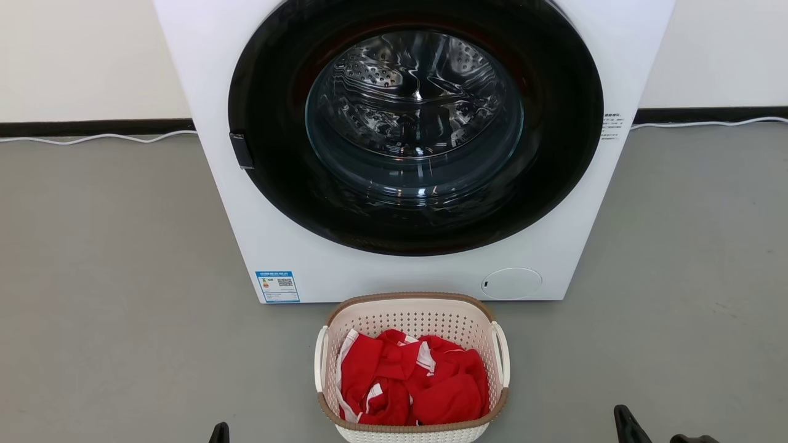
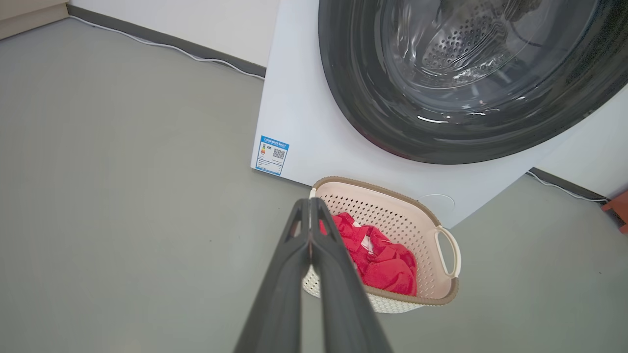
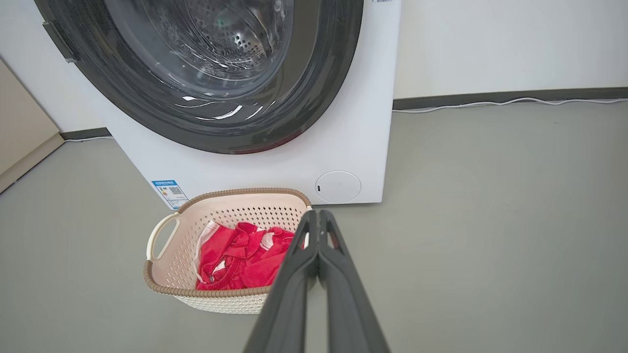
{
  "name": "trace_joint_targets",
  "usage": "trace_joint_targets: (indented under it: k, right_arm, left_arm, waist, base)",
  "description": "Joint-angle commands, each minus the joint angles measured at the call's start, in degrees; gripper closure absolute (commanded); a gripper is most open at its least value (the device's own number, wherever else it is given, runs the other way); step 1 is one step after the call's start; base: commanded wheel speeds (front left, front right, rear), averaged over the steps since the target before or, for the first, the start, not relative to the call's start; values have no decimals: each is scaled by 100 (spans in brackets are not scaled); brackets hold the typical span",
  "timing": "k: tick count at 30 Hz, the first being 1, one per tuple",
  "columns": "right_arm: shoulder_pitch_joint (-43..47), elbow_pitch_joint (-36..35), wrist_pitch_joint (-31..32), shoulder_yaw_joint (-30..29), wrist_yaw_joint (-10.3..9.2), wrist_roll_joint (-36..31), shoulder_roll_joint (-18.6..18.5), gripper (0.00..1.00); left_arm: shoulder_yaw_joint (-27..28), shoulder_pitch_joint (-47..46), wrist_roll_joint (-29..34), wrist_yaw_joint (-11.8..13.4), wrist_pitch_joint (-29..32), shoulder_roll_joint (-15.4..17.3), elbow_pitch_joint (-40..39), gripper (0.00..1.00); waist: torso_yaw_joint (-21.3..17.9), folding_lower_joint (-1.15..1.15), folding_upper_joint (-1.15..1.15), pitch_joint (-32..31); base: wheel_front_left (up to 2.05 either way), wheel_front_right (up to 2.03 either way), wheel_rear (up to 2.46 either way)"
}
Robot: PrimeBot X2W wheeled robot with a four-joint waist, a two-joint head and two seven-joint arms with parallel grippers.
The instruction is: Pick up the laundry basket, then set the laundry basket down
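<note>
the laundry basket point(image 1: 411, 298) sits on the floor point(image 1: 123, 307) just in front of the washing machine point(image 1: 394, 277), red clothes point(image 1: 425, 381) inside. the left gripper point(image 2: 310, 206) and right gripper point(image 3: 318, 215) are both closed, holding nothing. pick-up is not begun: i think they must open and reach the side handles point(image 1: 321, 360).

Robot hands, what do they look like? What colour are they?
The left hand and the right hand look alike. Each has two long, smooth, dark grey fingers, wide at the bottom and narrowing to slim tips, with what looks like a small opening near each tip.
</note>
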Motion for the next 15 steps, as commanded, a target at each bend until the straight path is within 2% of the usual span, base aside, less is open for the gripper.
trace_joint_targets:
  k: [1, 15]
  right_arm:
    - [-149, -162, 41, -47, 0, 160, -52, 100]
    - [-228, -286, 254, -107, -1, 1141, -63, 100]
  left_arm:
    - [70, -165, -117, -3, 22, 54, -157, 100]
    - [209, -261, -909, -8, 258, 61, -267, 100]
  waist:
    - [-1, 0, 0, 6]
    - [-23, -5, 0, 41]
  base:
    - [0, 0, 0]
    - [0, 0, 0]
